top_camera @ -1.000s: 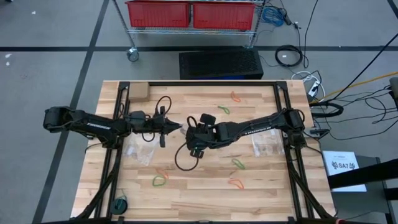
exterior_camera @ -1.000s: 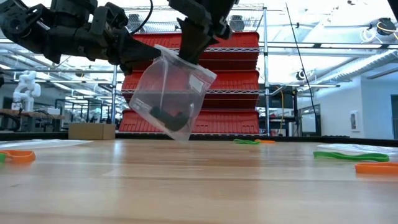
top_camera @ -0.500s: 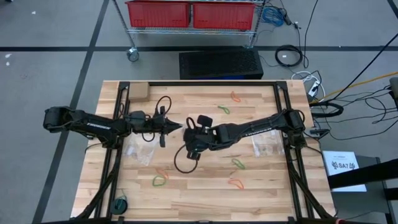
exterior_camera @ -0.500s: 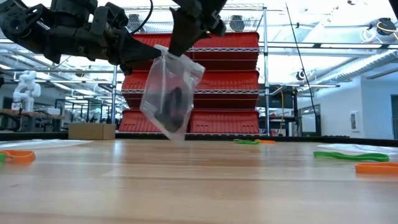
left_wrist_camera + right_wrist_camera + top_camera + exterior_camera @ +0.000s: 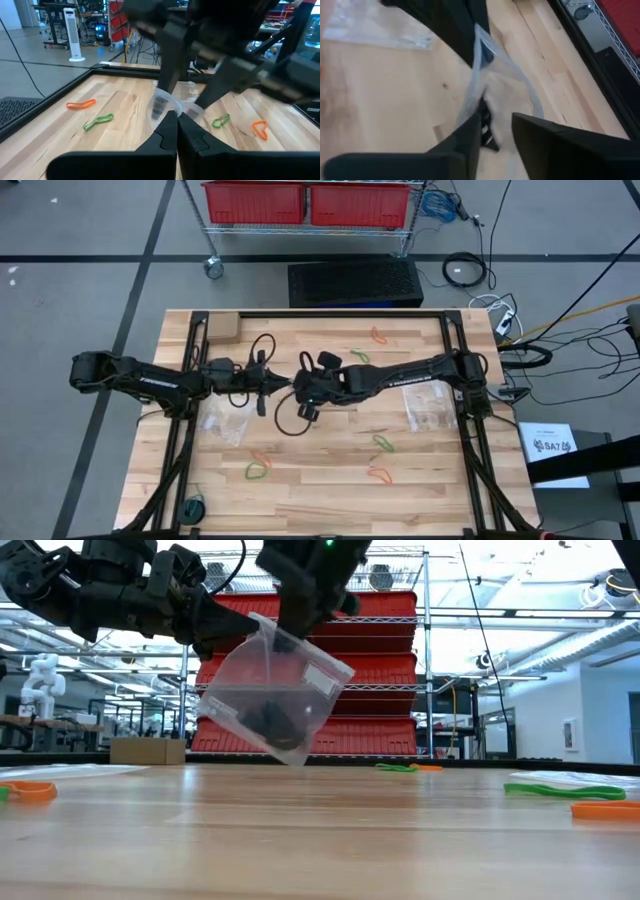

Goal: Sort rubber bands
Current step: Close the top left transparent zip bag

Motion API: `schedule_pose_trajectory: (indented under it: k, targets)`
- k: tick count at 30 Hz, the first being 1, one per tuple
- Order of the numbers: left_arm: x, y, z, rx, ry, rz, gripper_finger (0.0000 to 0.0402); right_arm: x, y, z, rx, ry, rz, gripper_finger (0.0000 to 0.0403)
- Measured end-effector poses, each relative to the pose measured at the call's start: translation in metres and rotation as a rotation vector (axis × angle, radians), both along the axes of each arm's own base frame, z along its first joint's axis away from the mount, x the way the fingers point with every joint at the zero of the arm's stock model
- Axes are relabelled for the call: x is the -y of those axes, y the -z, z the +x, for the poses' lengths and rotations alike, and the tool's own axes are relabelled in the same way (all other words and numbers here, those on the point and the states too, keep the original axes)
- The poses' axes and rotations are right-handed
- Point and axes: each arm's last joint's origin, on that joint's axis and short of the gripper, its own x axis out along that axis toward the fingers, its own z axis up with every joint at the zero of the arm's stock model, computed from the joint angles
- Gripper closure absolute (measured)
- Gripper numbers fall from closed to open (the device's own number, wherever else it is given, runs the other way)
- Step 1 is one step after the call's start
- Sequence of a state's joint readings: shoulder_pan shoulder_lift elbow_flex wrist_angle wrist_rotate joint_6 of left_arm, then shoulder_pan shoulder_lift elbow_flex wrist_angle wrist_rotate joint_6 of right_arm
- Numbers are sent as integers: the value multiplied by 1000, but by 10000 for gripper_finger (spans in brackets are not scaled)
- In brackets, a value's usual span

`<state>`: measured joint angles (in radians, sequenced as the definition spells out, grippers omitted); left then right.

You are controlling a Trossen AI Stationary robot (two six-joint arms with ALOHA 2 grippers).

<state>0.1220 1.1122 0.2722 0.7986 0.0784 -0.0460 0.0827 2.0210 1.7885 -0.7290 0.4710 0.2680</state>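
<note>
A clear zip bag (image 5: 272,692) with black rubber bands (image 5: 270,722) at its bottom hangs above the table's middle, between my two grippers. My left gripper (image 5: 287,385) reaches in level from the left and is shut on the bag. My right gripper (image 5: 303,390) comes from the right, slanting down onto the bag's top. Loose green rubber bands (image 5: 383,443) and orange ones (image 5: 378,474) lie flat on the wood. More lie at the far side (image 5: 360,356) and near left (image 5: 258,467). My left gripper pinches the bag's upper corner (image 5: 238,638) between its two shut fingers (image 5: 175,131), coming level from the table's left. The bag hangs below and beyond the fingertips, clear of the table. My right gripper has the bag's top rim (image 5: 479,75) between its fingers (image 5: 470,137), slanting down from the right. The fingers stand a little apart; whether one is inside the bag I cannot tell. The bag hangs tilted and lifted clear.
Two more clear zip bags lie flat, one at the left (image 5: 228,423) and one at the right (image 5: 430,412). A small cardboard box (image 5: 221,328) sits at the far left corner, a dark roll (image 5: 193,508) at the near left. Black cables loop under the arms.
My right gripper has moved toward the left gripper and a little toward the far edge, staying on the bag's top. The bag swung partly edge-on, then turned broadside again, and now hangs tilted with its bands at the bottom.
</note>
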Motion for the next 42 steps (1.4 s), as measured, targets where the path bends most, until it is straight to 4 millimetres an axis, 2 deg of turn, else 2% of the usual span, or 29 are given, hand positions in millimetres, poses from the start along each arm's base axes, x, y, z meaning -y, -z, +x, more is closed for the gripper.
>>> schedule_pose_trajectory:
  k: [4,6,15,26,30,34,38,42]
  targets:
    - [0,0,0,1,0,0,401,6,12,9,-11,-15,-22,377]
    - [0,0,0,1,0,0,401,7,17,11,-24,-28,-29,396]
    - [0,0,0,0,0,0,401,-4,30,15,-38,-150,55,402]
    - [0,0,0,0,0,0,401,-16,43,18,63,-135,18,403]
    - [0,0,0,-4,0,-1,401,-17,49,13,45,-46,-48,403]
    - [0,1,0,-8,0,-1,401,-15,58,1,40,8,-38,403]
    - [0,1,0,-10,0,-1,401,-14,62,-13,126,12,-20,403]
    - [0,1,0,-6,0,-1,401,-12,64,-30,287,-27,-11,403]
